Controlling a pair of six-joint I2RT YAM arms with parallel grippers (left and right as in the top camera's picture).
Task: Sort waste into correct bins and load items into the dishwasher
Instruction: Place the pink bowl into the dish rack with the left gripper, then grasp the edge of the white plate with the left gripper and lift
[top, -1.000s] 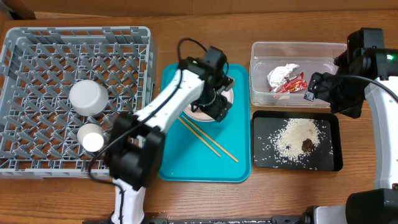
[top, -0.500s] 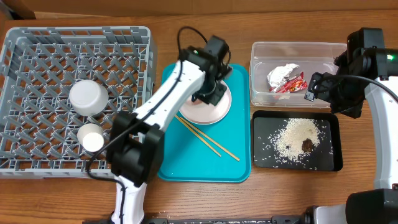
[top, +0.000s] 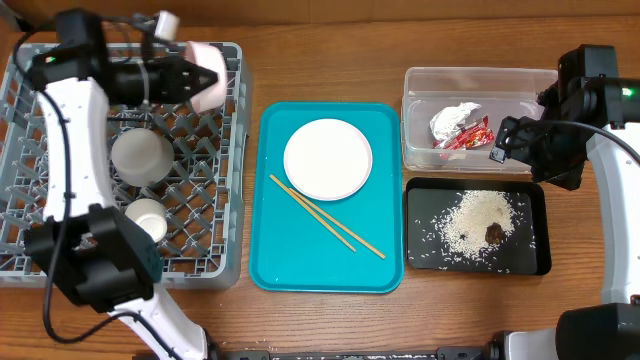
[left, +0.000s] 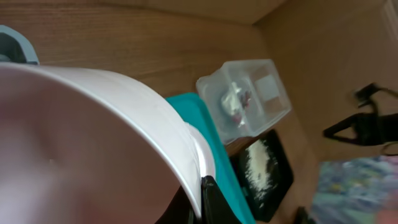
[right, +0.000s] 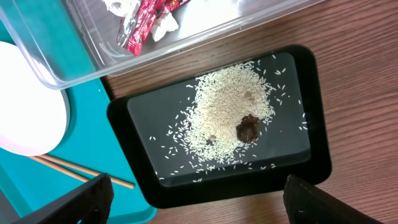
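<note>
Pinkish-white dish (top: 205, 82): held in the air near the far edge of the tabletop, left of the middle, over the far wall of the dish rack (top: 237, 200). It is tipped on its side, and its pale hollow fills the lower left of the left wrist view.
Left jaws: clenched on the dish's rim; two dark fingers show at the lip in the wrist view.
Handling: probably light, stiff and smooth-glazed. It could slip in a rim pinch and chip if dropped on the lattice, so a low, gentle release seems wise. The rim is the sensible place to hold it.
Rack: takes up the left side of the tabletop to the far-left corner. The white bowl (top: 141, 156) and small cup (top: 148, 221) stand in it, with open lattice towards the far wall.
Left to load: the white plate (top: 328, 160) and chopsticks (top: 327, 217), both on the teal tray (top: 290, 265) at mid-tabletop. The plate lies flat, so only its edge offers a grip. The sticks are thin and likely to roll.
Right jaws: released and spread wide, grasping nothing. They hover near the right edge, by the clear tub (top: 480, 70) and the black tray (top: 545, 235).
Waste: the wrapper (top: 460, 126) lies in the tub. The rice (top: 478, 222) and the brown scrap (top: 495, 233) lie on the black tray, so sorting looks done.
</note>
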